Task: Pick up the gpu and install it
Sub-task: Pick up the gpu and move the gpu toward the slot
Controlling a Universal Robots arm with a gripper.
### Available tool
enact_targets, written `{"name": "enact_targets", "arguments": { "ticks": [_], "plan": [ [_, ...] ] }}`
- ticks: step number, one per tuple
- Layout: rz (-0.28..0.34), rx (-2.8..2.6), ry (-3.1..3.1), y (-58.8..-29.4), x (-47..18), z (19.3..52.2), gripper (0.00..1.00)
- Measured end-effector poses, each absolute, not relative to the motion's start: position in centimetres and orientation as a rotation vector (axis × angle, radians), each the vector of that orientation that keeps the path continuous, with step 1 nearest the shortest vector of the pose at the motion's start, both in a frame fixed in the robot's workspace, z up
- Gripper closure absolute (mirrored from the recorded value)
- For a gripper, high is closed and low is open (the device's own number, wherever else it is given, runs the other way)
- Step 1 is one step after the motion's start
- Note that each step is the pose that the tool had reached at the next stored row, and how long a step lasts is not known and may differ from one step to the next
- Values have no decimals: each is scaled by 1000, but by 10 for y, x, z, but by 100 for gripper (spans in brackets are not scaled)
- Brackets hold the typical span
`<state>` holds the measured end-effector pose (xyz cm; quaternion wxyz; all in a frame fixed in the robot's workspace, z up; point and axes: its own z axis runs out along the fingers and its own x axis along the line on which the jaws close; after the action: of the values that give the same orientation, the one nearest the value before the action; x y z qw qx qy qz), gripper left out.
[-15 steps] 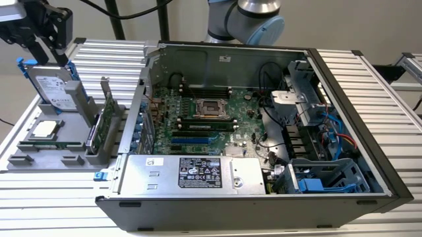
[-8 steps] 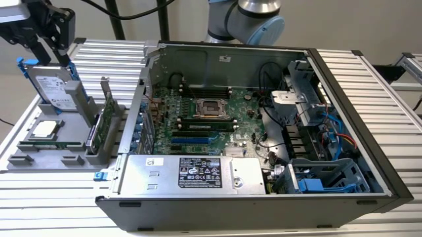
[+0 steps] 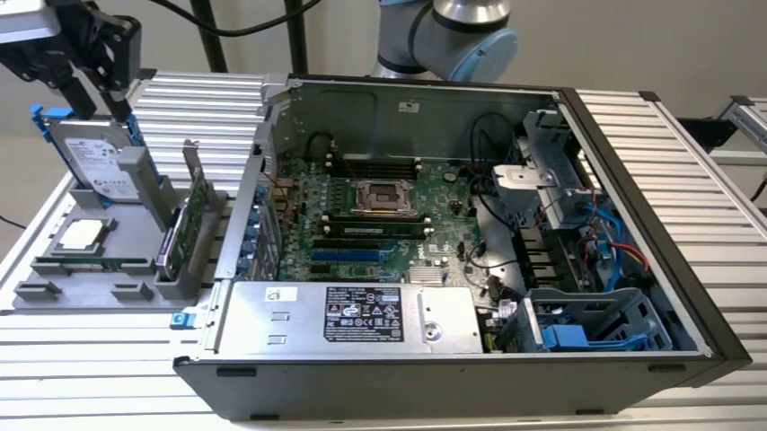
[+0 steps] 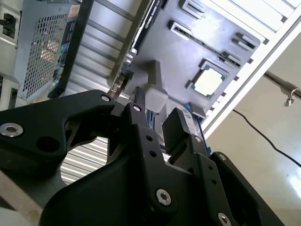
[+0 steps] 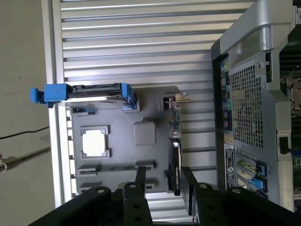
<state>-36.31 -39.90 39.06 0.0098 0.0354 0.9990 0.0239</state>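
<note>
Found the hand [image 3: 99, 97] high at the exterior view's left, matte black, hanging above a silver hard drive [image 3: 96, 154] in a blue frame. Checked both wrist views: fingers [image 5: 140, 178] flat, black, bolted, spread well apart, gripping nothing, touching nothing.

Noted below a grey moulded tray [image 3: 96, 303] with slots and posts, resting on the ribbed aluminium desk [image 3: 671, 171]. Logged in the tray a square metal-topped processor [image 3: 82, 235] lying flat and, in front of it, a long thin green memory stick [image 3: 90, 264] in a slot.

Located the gpu [image 3: 194, 211] at the tray's edge nearest the case, standing upright on its long edge in a slot: green circuit board, slim silver bracket rising at the far end, not installed. Confirmed in the first wrist view the card seen edge-on as a narrow dark strip, lined up with the gap between the fingers yet apart from them.

Recorded just beside the tray a black and grey tower case [image 3: 419, 386] lying on its side, panel off. Saw, inside, a green motherboard [image 3: 359, 224] with square socket, black memory slots and blue connectors. Also a bare sheet-metal power supply box [image 3: 348, 314] along the near wall, with bundled black, red and blue cables [image 3: 617, 247] and a blue-grey plastic drive cage [image 3: 599, 314] at the exterior view's right. Marked behind the case a glossy grey and pale blue arm joint [image 3: 462, 31].
</note>
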Motion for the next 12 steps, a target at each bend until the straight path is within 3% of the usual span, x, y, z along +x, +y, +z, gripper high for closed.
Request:
{"name": "enact_targets", "arguments": {
  "ticks": [12],
  "plan": [
    [75,111,3119,-399,-361,390,0]
  ]
}}
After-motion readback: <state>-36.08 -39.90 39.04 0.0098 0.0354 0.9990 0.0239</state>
